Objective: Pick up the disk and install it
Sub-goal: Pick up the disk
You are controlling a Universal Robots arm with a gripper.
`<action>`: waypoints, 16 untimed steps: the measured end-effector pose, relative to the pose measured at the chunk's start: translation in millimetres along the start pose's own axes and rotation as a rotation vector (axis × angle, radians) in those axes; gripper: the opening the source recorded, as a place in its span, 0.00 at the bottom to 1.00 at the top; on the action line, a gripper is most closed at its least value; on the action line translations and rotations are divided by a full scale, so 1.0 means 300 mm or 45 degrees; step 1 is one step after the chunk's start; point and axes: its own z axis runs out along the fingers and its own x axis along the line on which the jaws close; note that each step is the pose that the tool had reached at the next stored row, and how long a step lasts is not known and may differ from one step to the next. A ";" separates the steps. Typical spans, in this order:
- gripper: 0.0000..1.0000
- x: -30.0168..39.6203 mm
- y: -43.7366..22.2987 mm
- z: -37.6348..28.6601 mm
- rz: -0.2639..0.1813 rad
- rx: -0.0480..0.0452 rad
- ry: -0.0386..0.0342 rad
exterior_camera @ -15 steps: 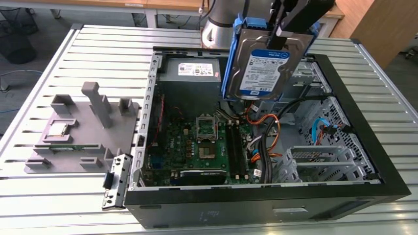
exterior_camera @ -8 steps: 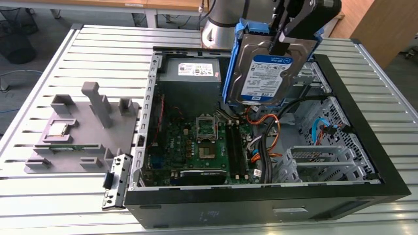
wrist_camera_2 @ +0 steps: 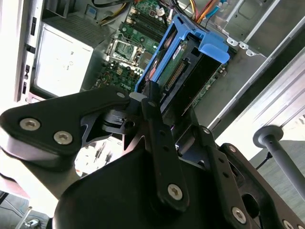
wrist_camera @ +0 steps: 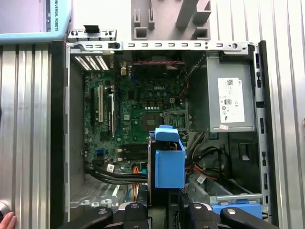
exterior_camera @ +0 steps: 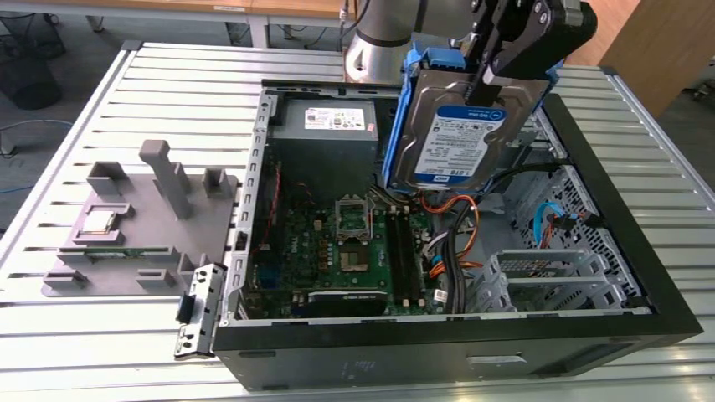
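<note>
Gripper [exterior_camera: 490,85] clamps the disk [exterior_camera: 456,138], holding it upright above the open computer case [exterior_camera: 447,352], beside the grey power supply [exterior_camera: 331,122]. Orange cables [exterior_camera: 460,209] and the motherboard [exterior_camera: 335,251] lie beneath. A grey rack [exterior_camera: 134,218] stands beside the case.

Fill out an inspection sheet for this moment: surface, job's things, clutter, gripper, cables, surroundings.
Surface: slatted metal table; an open computer case lies on it, side panel off.
Job's things: the disk in its blue carrier, held tilted above the inside of the case, not yet seated.
Clutter: grey plastic fixture on the table at the exterior view's left of the case; power supply box inside the case.
Gripper: the gripper is shut on the disk's upper end.
Cables: orange and red wires and a blue cable inside the case, below the disk.
Surroundings: dark wire bin on the floor beyond the table.
</note>
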 end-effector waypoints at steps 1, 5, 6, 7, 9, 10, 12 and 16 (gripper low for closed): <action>0.35 0.006 0.000 0.000 0.000 0.000 -0.0001; 0.35 0.030 -0.002 -0.002 0.000 0.000 -0.0001; 0.35 0.036 -0.003 -0.002 0.000 0.000 -0.0002; 0.35 0.041 -0.003 -0.002 0.000 0.000 -0.0003; 0.35 0.052 -0.004 -0.003 0.000 0.000 -0.0002; 0.35 0.057 -0.004 -0.003 0.001 0.000 -0.0002; 0.35 0.068 -0.005 -0.004 0.001 0.000 -0.0002; 0.35 0.089 -0.006 -0.005 0.001 0.000 -0.0004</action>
